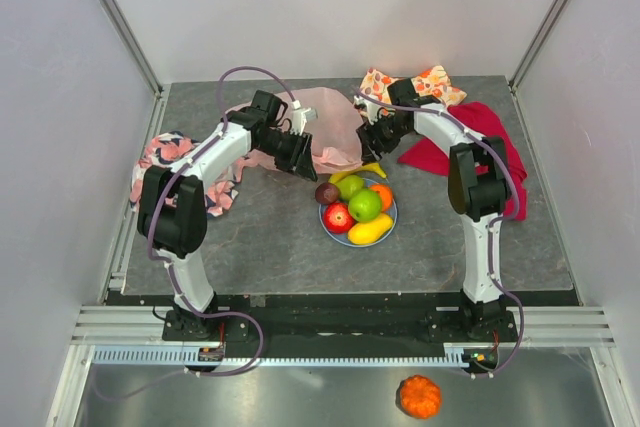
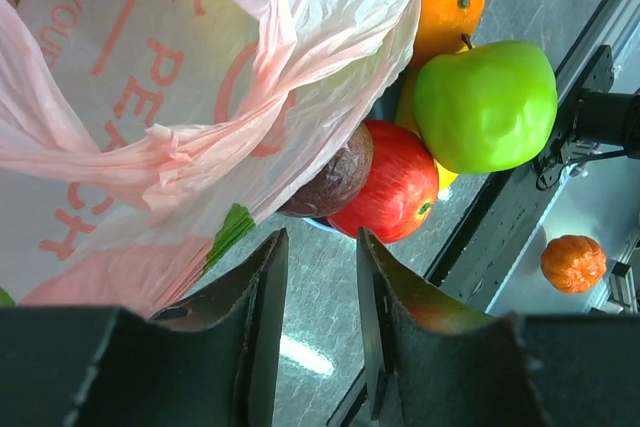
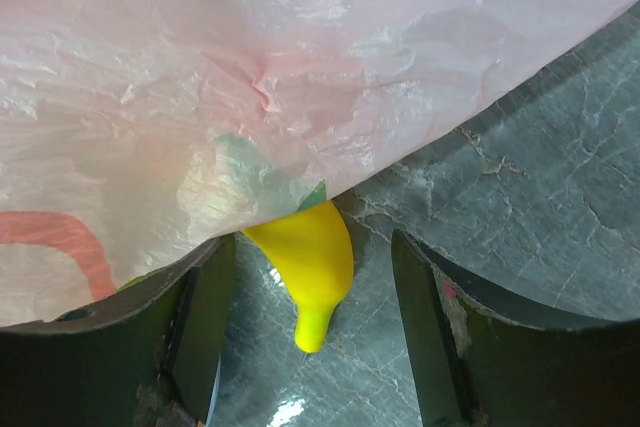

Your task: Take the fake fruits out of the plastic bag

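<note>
Close right gripper (image 3: 308, 245), now gaping astride banana (image 3: 305, 267) tip poking from under plastic bag (image 3: 300, 67) just behind blue plate (image 1: 336, 235); pinch yellow only, clear of film; draw low toward plate, beside fake fruits (image 1: 360, 209) heaped there; use left gripper (image 2: 320, 242), narrowly parted, empty, behind plate's left, to pin bag.

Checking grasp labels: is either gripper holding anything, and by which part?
Nothing is held. The right gripper stands open around the banana's tip without touching it; the left gripper has only bare table between its jaws, beside the plastic bag.
</note>
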You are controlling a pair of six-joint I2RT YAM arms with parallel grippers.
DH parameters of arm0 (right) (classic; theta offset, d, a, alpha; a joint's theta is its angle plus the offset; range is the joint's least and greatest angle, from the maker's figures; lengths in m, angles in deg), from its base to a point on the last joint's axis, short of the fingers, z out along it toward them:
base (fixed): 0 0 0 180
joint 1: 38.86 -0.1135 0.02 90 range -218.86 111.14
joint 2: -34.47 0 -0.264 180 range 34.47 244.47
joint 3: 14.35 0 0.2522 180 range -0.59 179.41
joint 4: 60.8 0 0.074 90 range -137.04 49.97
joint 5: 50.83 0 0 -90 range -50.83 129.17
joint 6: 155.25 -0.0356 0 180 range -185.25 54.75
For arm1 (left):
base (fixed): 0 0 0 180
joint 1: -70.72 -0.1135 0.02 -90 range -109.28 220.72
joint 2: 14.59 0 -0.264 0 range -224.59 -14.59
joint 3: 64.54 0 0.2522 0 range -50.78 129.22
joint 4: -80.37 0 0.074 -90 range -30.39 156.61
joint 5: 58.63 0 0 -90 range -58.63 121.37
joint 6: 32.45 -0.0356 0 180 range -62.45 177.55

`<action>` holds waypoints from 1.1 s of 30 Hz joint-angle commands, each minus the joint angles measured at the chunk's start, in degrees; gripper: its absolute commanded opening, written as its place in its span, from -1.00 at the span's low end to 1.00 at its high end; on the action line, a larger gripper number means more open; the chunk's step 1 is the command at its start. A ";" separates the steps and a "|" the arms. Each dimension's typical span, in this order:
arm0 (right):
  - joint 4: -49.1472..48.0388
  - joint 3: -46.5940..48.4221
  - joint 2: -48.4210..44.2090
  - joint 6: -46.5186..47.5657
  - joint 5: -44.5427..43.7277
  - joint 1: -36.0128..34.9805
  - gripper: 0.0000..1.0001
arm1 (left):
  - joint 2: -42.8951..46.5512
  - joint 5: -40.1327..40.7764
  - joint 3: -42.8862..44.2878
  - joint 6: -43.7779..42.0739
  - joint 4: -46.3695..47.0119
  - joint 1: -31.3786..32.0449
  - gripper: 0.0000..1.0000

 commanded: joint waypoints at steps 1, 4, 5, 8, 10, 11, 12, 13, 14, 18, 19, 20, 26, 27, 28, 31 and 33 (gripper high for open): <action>0.64 2.65 2.24 2.47 1.72 -0.33 0.41 | -1.89 0.14 1.14 -2.29 -0.85 -0.04 -0.17; 2.04 3.61 3.91 3.78 -2.15 -1.12 0.39 | -2.59 0.58 2.28 -2.37 -1.03 -0.04 -0.16; 2.66 3.79 4.61 4.22 -3.03 -1.21 0.37 | -2.77 0.76 2.89 -2.29 -1.11 -0.04 -0.16; 3.55 3.18 3.93 5.54 -4.09 -1.21 0.16 | -3.21 1.37 3.86 -2.64 -1.29 -0.04 -0.16; 2.76 1.34 1.91 5.99 -3.47 -1.04 -0.34 | -3.39 1.64 4.13 -2.64 -1.29 -0.12 -0.15; 2.67 0.98 1.03 5.46 -3.56 -0.78 -0.45 | -3.47 1.81 4.39 -2.64 -1.20 -0.12 -0.15; 2.67 0.80 0.15 5.29 -4.08 -0.51 -0.56 | -3.56 2.16 4.48 -2.73 -1.29 -0.21 -0.15; 2.67 0.54 -2.12 5.11 -4.35 -0.25 -0.66 | -3.56 2.34 4.57 -2.81 -1.29 -0.21 -0.14; 2.41 -0.33 -3.54 4.93 -4.79 0.54 -0.68 | -3.65 2.52 5.09 -2.99 -1.29 -0.30 -0.14; 1.79 -3.58 -11.97 5.81 -6.28 3.08 -0.71 | -4.79 4.80 8.51 -3.17 -1.20 -1.26 -0.09; 2.22 -4.11 -13.03 6.33 -6.63 3.70 -0.71 | -5.23 5.24 10.79 -2.99 -0.94 -1.61 -0.08; 2.58 -5.25 -14.09 7.82 -6.55 4.14 -0.71 | -6.19 5.59 12.03 -2.64 -0.76 -2.14 -0.07; 6.26 -10.01 -21.56 15.46 2.82 6.87 -0.59 | -8.31 5.77 17.93 -2.55 -0.67 -2.76 -0.02; 7.23 -10.01 -22.35 17.31 4.42 6.79 -0.56 | -8.40 5.16 17.84 -2.55 -0.76 -2.85 -0.02; 7.50 -9.92 -22.54 18.02 6.00 6.52 -0.56 | -8.31 4.72 17.49 -2.55 -0.76 -2.76 -0.02; 10.66 -8.61 -21.84 24.58 8.48 4.33 -0.53 | -7.61 2.79 15.57 -2.29 -0.76 -2.76 0.03; 13.11 -6.85 -20.00 28.03 9.00 2.06 -0.52 | -6.99 1.64 14.24 -1.94 -0.85 -2.67 0.03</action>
